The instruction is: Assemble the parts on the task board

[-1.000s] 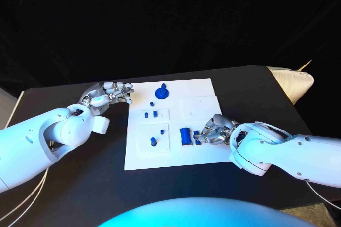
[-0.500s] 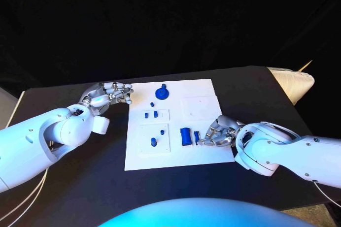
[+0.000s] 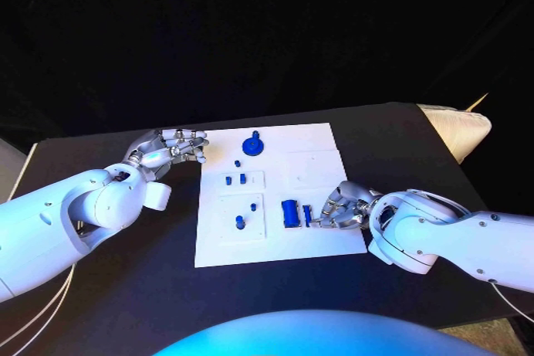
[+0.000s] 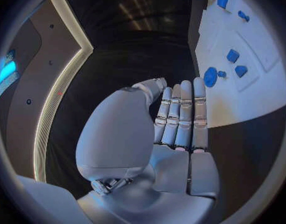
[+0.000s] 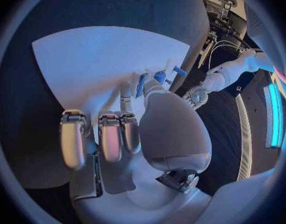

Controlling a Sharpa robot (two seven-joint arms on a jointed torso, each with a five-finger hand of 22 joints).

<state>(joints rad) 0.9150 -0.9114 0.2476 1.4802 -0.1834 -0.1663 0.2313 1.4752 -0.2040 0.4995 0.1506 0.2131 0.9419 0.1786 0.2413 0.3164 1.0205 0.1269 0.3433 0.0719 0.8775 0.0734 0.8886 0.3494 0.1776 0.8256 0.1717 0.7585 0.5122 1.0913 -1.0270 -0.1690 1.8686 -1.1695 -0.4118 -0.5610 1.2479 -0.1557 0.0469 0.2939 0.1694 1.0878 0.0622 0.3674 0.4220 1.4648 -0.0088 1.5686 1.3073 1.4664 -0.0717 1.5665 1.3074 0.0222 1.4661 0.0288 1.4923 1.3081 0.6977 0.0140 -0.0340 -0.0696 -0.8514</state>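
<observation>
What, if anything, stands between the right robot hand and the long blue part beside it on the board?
Nothing visible does. The right robot hand sits at the task board's right edge, with its fingertips right beside the long blue part. Whether they touch it, I cannot tell.

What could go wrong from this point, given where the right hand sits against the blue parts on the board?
The right hand has its fingertips right beside the small blue part and the larger blue block, which lie close together; a pinch there might nudge the block or knock the small part aside. The task board seems to lie loose on the black table, and the left hand hovers off its edge rather than bracing it, so a sideways push could slide it.
</observation>
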